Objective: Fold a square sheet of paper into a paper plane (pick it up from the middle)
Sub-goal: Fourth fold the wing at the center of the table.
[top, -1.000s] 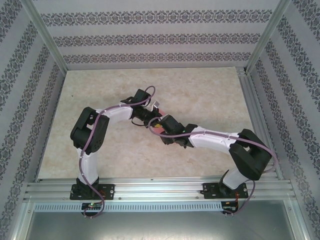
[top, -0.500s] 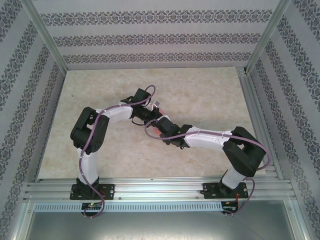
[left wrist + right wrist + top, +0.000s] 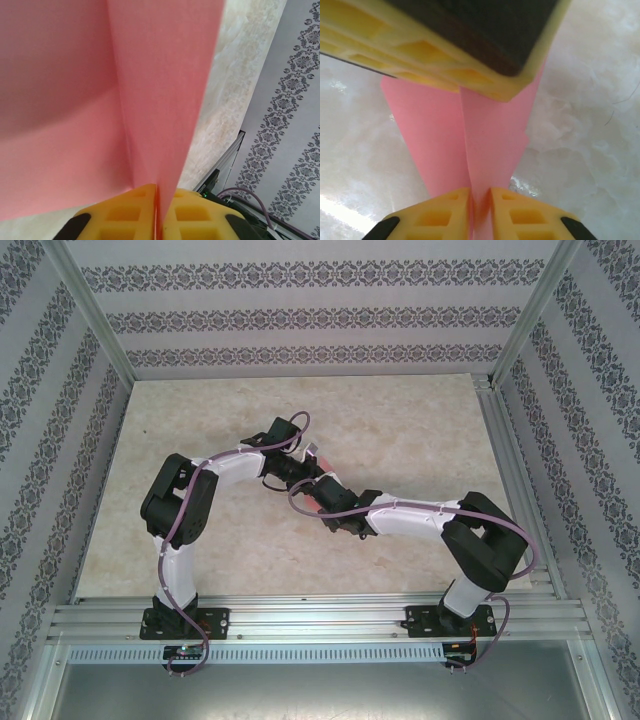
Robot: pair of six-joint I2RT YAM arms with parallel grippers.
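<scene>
The marbled desk (image 3: pixel 420 430) is carrying both arms, which are standing bent toward each other over its middle. The pink-red paper sheet (image 3: pixel 160 100), creased along a centre fold, is sitting between them over the desk. The left hand (image 3: pixel 159 192) is clamping one end of the fold. The right hand (image 3: pixel 480 197) is holding its fingers slightly open around the opposite end.

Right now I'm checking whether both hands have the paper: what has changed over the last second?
The right arm slid left toward the left hand, and the right hand partly closed around the paper. The left hand stayed where it was, clamped on the same paper.
</scene>
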